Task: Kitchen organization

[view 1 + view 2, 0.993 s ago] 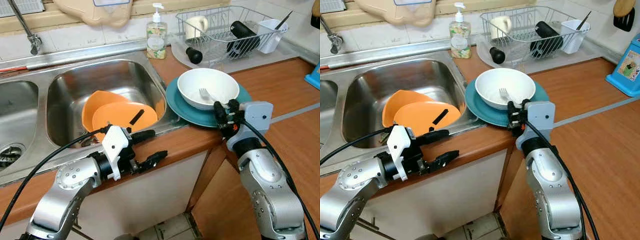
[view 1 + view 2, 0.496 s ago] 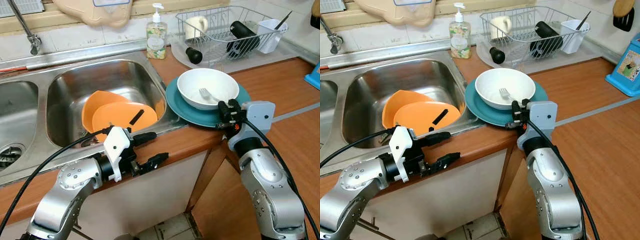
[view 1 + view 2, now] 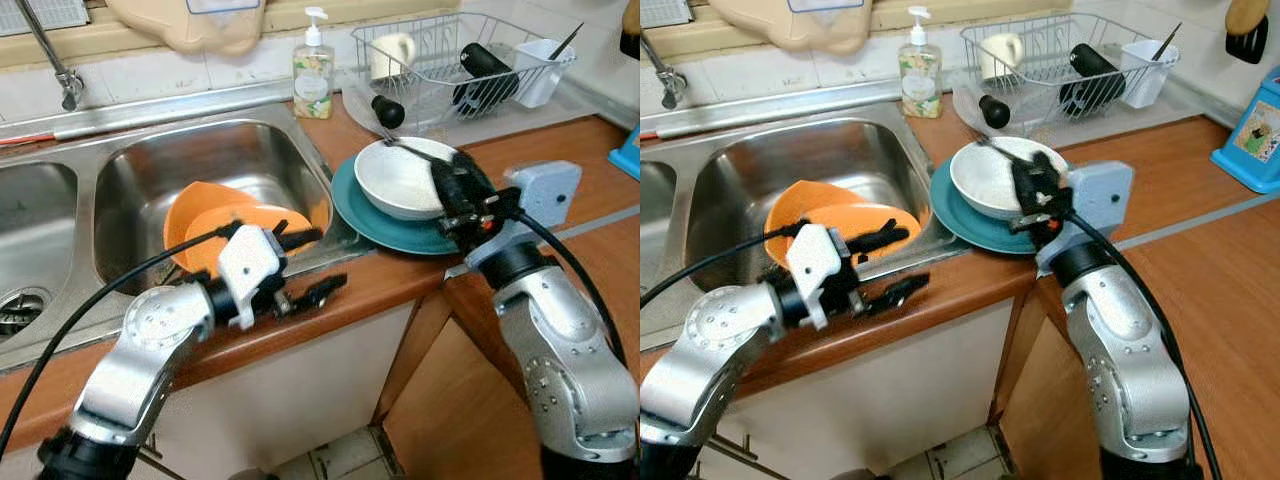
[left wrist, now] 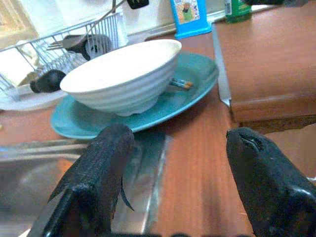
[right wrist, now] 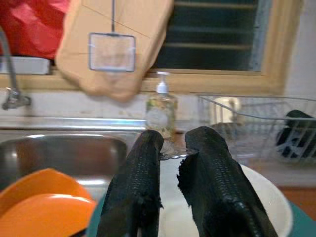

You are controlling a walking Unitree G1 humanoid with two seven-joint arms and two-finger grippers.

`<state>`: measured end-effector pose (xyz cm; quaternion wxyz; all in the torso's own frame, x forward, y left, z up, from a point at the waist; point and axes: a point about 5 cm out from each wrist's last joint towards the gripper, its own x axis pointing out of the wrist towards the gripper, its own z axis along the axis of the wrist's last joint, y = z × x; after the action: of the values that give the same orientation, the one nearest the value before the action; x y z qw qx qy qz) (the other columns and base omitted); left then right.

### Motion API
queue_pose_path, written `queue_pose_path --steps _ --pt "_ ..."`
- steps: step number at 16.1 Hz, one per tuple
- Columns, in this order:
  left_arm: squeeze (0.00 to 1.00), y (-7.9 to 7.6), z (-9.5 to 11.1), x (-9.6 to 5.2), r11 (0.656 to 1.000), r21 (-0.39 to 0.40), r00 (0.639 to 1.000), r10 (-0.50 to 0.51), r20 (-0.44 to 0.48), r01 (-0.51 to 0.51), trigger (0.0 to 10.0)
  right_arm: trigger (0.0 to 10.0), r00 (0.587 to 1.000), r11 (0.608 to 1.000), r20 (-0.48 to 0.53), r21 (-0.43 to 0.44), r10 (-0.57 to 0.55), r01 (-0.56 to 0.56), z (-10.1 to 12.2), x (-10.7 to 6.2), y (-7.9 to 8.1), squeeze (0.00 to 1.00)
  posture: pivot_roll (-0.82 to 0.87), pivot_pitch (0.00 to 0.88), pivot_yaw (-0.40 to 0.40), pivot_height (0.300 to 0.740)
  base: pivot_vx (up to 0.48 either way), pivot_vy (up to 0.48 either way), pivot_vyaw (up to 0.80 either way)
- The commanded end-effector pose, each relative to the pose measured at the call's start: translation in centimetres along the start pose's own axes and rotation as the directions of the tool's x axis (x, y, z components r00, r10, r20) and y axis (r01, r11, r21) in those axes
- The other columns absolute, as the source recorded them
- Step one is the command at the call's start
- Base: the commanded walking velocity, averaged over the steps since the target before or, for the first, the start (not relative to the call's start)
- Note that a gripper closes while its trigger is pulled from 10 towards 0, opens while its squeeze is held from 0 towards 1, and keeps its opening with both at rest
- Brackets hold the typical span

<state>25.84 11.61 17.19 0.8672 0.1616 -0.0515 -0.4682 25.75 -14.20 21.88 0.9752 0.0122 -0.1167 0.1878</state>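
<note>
A white bowl (image 3: 400,180) sits on a teal plate (image 3: 400,228) on the wooden counter, right of the sink. My right gripper (image 3: 443,172) is over the bowl, shut on a metal fork (image 3: 400,145) that pokes out past the bowl's far rim. In the right wrist view the fork (image 5: 170,154) shows between the closed fingers (image 5: 140,177). My left gripper (image 3: 318,265) hangs open at the counter's front edge, left of the plate. The left wrist view looks between its fingers (image 4: 98,168) at the bowl (image 4: 123,74) and the plate (image 4: 187,94).
Two orange plates (image 3: 215,225) lean in the right sink basin (image 3: 150,160). A soap bottle (image 3: 313,70) stands behind it. A wire dish rack (image 3: 450,60) with a mug and dark bottles is at the back right. A blue box (image 3: 628,150) is at the far right.
My right gripper has moved forward over the bowl, closed on the fork that lay inside and raised it. My left arm has risen and shifted right along the counter edge.
</note>
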Motion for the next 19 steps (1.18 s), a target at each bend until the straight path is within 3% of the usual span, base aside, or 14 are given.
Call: queue_pose_path --steps 1,4,5,6,7,9,11,12,19 --pt "0.0 1.2 0.1 0.6 0.993 0.102 0.997 0.068 -0.026 -0.065 10.0 0.0 0.995 0.995 -0.007 -0.001 0.103 -0.103 0.5 0.3 0.9 0.0 -0.08 0.0 0.046 0.74 0.0 0.0 0.0" --pt "0.0 2.1 0.6 1.6 0.966 0.235 0.994 0.113 -0.013 -0.106 10.0 0.0 0.98 0.981 -0.045 -0.018 0.191 -0.192 0.6 0.3 1.7 0.0 -0.08 0.0 0.047 0.74 0.0 0.0 0.0" --pt "0.0 2.4 0.8 2.0 0.954 0.276 0.992 0.123 -0.001 -0.118 7.6 0.0 0.974 0.975 -0.056 -0.017 0.221 -0.222 0.7 0.3 1.9 0.0 -0.08 0.0 0.049 0.74 0.0 0.0 0.0" --pt "0.0 2.4 0.8 2.3 0.949 0.29 0.992 0.126 0.003 -0.122 7.6 0.0 0.969 0.971 -0.062 -0.015 0.237 -0.238 0.7 0.2 2.1 0.0 -0.08 0.0 0.049 0.74 0.0 0.0 0.0" --pt "0.0 2.5 0.6 2.8 0.937 0.332 0.993 0.121 -0.006 -0.113 5.0 0.0 0.962 0.964 -0.075 -0.01 0.263 -0.265 0.8 0.2 2.5 0.0 -0.08 0.0 0.049 0.74 0.0 0.0 0.0" --pt "0.0 2.9 0.4 3.5 0.91 0.395 0.989 0.146 -0.01 -0.13 3.7 0.0 0.951 0.956 -0.103 -0.011 0.291 -0.294 0.6 0.1 3.0 0.0 -0.08 0.0 0.052 0.74 0.0 0.0 0.0" --pt "0.0 3.5 0.5 4.0 0.888 0.435 0.986 0.167 -0.004 -0.148 0.9 0.0 0.944 0.95 -0.119 -0.01 0.308 -0.311 0.4 0.1 3.5 0.0 -0.08 0.0 0.056 0.74 0.0 0.0 0.0" --pt "0.0 3.8 0.7 4.2 0.881 0.443 0.983 0.182 0.006 -0.166 0.1 0.0 0.941 0.949 -0.13 -0.014 0.312 -0.316 0.2 0.1 3.7 0.0 -0.08 0.0 0.057 0.74 0.0 0.0 0.0" --pt "0.0 4.2 -0.2 4.8 0.864 0.482 0.984 0.175 -0.021 -0.143 0.0 0.0 0.935 0.943 -0.13 0.004 0.331 -0.334 0.4 0.3 4.5 0.0 -0.08 0.0 0.057 0.74 0.0 0.0 0.0"
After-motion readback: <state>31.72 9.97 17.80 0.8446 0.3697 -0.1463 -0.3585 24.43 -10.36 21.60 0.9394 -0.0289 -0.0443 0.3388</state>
